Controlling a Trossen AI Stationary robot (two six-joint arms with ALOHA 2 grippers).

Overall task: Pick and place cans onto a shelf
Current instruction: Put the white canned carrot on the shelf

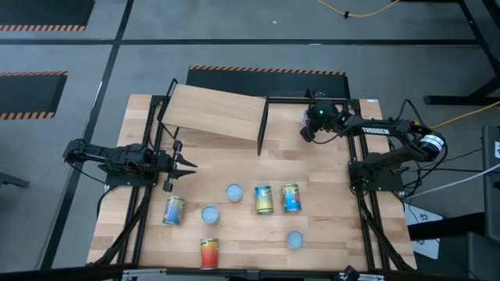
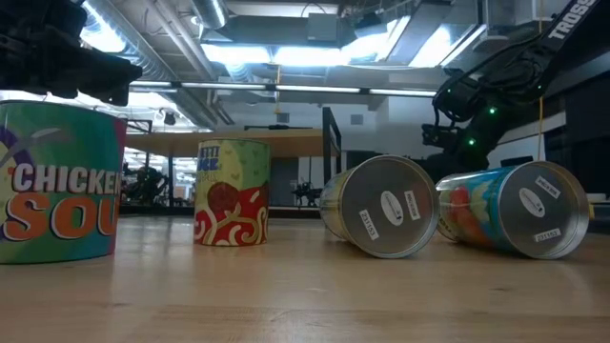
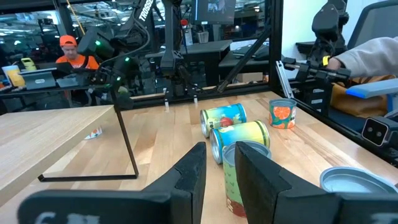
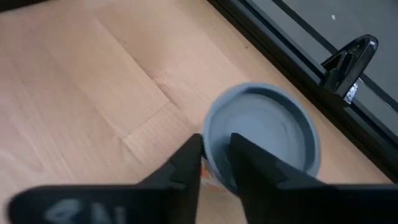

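Observation:
Several cans lie or stand on the near half of the table, among them a lying yellow-blue can (image 1: 263, 199) and a red-orange one (image 1: 208, 252). The shelf (image 1: 215, 113), a tilted plywood board in a black frame with an upright divider (image 1: 262, 125), stands at the far side. Right of the divider my right gripper (image 1: 308, 127) slants down, shut on an upright can with a pale-blue top (image 4: 267, 134); that can is mostly hidden in the high view. My left gripper (image 1: 186, 163) waits at the table's left, level, slightly open and touching nothing. My right gripper has the can's top rim (image 4: 213, 155) between its two fingers, one finger (image 4: 186, 163) outside the wall and the other over the pale-blue top. The fingers slant down onto it from the table's right. The can is upright; whether its base rests on the wood, I cannot tell.
The black frame rail (image 4: 280, 56) and a black clamp (image 4: 348, 62) run close behind the held can. More cans (image 2: 379, 205) crowd the table's near middle. Beyond the table, the left wrist view shows a seated person (image 3: 71, 53) and a sleeve (image 3: 367, 53).

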